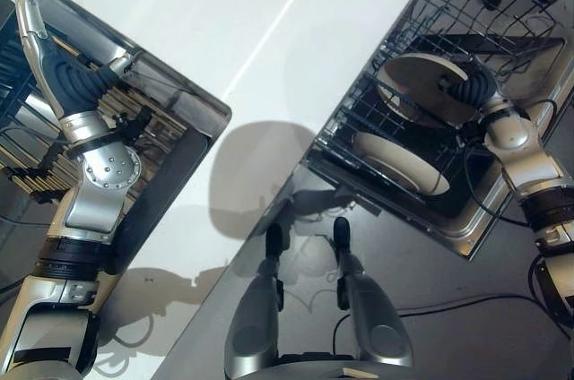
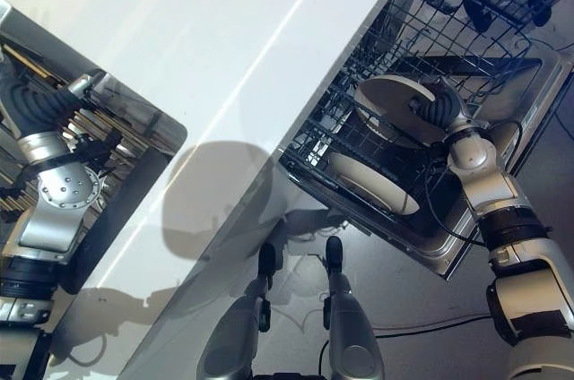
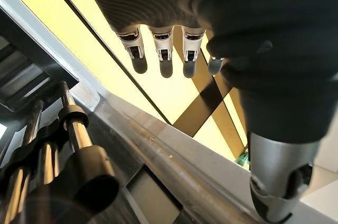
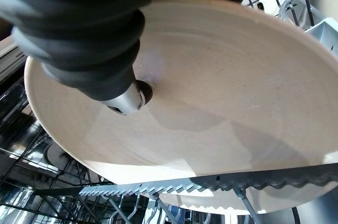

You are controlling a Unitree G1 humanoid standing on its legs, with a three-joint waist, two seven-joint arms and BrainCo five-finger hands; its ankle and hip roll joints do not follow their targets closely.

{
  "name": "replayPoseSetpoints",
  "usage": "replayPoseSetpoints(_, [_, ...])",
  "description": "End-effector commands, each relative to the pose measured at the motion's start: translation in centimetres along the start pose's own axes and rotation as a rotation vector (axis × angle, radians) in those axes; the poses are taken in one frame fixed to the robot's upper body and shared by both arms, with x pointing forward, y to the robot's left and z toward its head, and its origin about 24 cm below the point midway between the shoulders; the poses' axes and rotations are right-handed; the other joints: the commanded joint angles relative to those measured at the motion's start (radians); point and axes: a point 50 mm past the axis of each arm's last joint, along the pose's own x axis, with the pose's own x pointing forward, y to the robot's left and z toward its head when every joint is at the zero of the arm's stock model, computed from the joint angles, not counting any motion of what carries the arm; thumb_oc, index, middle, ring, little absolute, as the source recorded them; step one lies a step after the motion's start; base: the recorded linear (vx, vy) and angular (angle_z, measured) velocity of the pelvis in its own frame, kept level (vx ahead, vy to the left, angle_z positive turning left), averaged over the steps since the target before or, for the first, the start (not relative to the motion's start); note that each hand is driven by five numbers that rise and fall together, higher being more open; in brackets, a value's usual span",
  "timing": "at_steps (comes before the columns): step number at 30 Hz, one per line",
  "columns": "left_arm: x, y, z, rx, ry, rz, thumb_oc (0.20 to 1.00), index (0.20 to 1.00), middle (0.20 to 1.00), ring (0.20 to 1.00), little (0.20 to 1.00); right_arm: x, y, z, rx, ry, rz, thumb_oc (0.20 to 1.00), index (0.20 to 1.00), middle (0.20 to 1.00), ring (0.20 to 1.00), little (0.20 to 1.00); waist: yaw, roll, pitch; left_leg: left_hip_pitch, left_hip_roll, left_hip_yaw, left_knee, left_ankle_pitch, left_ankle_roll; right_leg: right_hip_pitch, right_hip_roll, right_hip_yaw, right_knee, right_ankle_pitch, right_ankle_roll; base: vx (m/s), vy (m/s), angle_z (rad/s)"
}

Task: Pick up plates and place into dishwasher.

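Plate in hand: your right hand [image 2: 437, 109] grips a pale plate [image 2: 387, 105] standing in the dishwasher rack [image 2: 395, 44] — not yet let go.
Done: one plate [image 2: 369, 180] already stands in the rack.
Left hand [image 3: 163, 49]: fingers relaxed, holding nothing, beside the bench [image 1: 224, 21].
Left: let go of the plate.

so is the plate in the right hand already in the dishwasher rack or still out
In, but not let go: the plate stands among the rack wires, the right hand on it, behind a second plate.
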Motion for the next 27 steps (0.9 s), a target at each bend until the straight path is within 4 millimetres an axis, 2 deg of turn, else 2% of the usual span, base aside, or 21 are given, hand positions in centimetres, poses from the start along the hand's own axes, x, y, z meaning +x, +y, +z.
replayPoseSetpoints(1, [2.4, 0.5, 1.6, -0.036, -0.068, 0.085, 1.000, 1.000, 1.000, 1.000, 1.000, -1.8, 6.9, -1.9, 0.008, 0.049, 0.305, 0.200, 0.200, 0.200, 0.200, 0.200, -0.006, 0.017, -0.006, -0.097, 0.022, -0.015, 0.040, 0.056, -0.004, -0.101, -0.106, 0.028, 0.150, -0.059, 0.085, 0.00, 0.000, 0.00])
replayPoseSetpoints(4, [2.4, 0.4, 1.7, -0.042, -0.070, 0.084, 1.000, 1.000, 1.000, 1.000, 1.000, -1.8, 6.8, -2.1, 0.009, 0.065, 0.293, 0.200, 0.200, 0.200, 0.200, 0.200, -0.008, 0.019, -0.005, -0.096, 0.023, -0.013, 0.037, 0.058, -0.004, -0.101, -0.105, 0.029, 0.149, -0.057, 0.086, -0.01, 0.000, 0.00])
replayPoseSetpoints(5, [2.4, 0.4, 1.7, -0.042, -0.070, 0.082, 1.000, 1.000, 1.000, 1.000, 1.000, -1.7, 6.7, -2.2, 0.016, 0.071, 0.282, 0.231, 0.231, 0.231, 0.231, 0.231, -0.008, 0.019, -0.007, -0.095, 0.023, -0.013, 0.035, 0.058, -0.004, -0.100, -0.105, 0.029, 0.147, -0.056, 0.087, 0.00, 0.000, 0.00])
replayPoseSetpoints(6, [2.4, 0.4, 1.8, -0.043, -0.069, 0.082, 1.000, 1.000, 1.000, 1.000, 1.000, -1.7, 6.6, -2.2, 0.022, 0.074, 0.267, 0.953, 0.953, 0.953, 0.953, 0.953, -0.009, 0.019, -0.009, -0.093, 0.023, -0.012, 0.034, 0.058, -0.004, -0.098, -0.105, 0.030, 0.145, -0.055, 0.087, 0.00, 0.000, 0.00])
replayPoseSetpoints(7, [2.4, 0.4, 1.7, -0.043, -0.069, 0.082, 1.000, 1.000, 1.000, 1.000, 1.000, -1.7, 6.5, -2.2, 0.024, 0.079, 0.261, 1.000, 1.000, 1.000, 1.000, 1.000, -0.009, 0.018, -0.010, -0.091, 0.024, -0.011, 0.033, 0.058, -0.004, -0.098, -0.104, 0.030, 0.145, -0.055, 0.087, 0.00, 0.000, 0.00])
replayPoseSetpoints(13, [2.3, 0.5, 1.6, -0.040, -0.069, 0.079, 1.000, 1.000, 1.000, 1.000, 1.000, -1.7, 6.1, -2.2, 0.030, 0.082, 0.214, 1.000, 1.000, 1.000, 1.000, 1.000, -0.013, 0.012, -0.020, -0.075, 0.029, -0.005, 0.024, 0.056, -0.004, -0.087, -0.103, 0.028, 0.141, -0.053, 0.087, 0.00, 0.000, 0.00])
replayPoseSetpoints(17, [1.6, 0.9, 0.8, -0.027, -0.045, 0.078, 1.000, 1.000, 1.000, 1.000, 1.000, -1.9, 4.9, -0.8, 0.190, 0.006, 0.080, 1.000, 1.000, 1.000, 1.000, 1.000, -0.024, 0.006, -0.042, -0.048, 0.036, 0.004, 0.015, 0.048, -0.004, -0.067, -0.098, 0.029, 0.137, -0.057, 0.086, 0.03, 0.019, 0.01])
replayPoseSetpoints(21, [0.0, 1.2, 0.0, -0.015, -0.020, 0.085, 1.000, 1.000, 1.000, 1.000, 1.000, -3.4, 5.5, 0.1, 0.290, -0.051, -0.006, 1.000, 1.000, 1.000, 1.000, 1.000, -0.044, 0.002, -0.064, -0.019, 0.041, 0.017, 0.006, 0.040, -0.002, -0.048, -0.095, 0.036, 0.132, -0.058, 0.086, 0.05, 0.059, -0.01])
replayPoseSetpoints(27, [-2.1, 1.8, -1.2, 0.002, 0.031, 0.072, 1.000, 1.000, 1.000, 1.000, 1.000, -5.7, 5.2, -0.8, 0.312, -0.053, -0.094, 1.000, 1.000, 1.000, 1.000, 1.000, -0.069, 0.004, -0.099, 0.023, 0.043, 0.038, 0.005, 0.027, 0.001, -0.020, -0.098, 0.050, 0.127, -0.060, 0.085, 0.06, 0.075, -0.02])
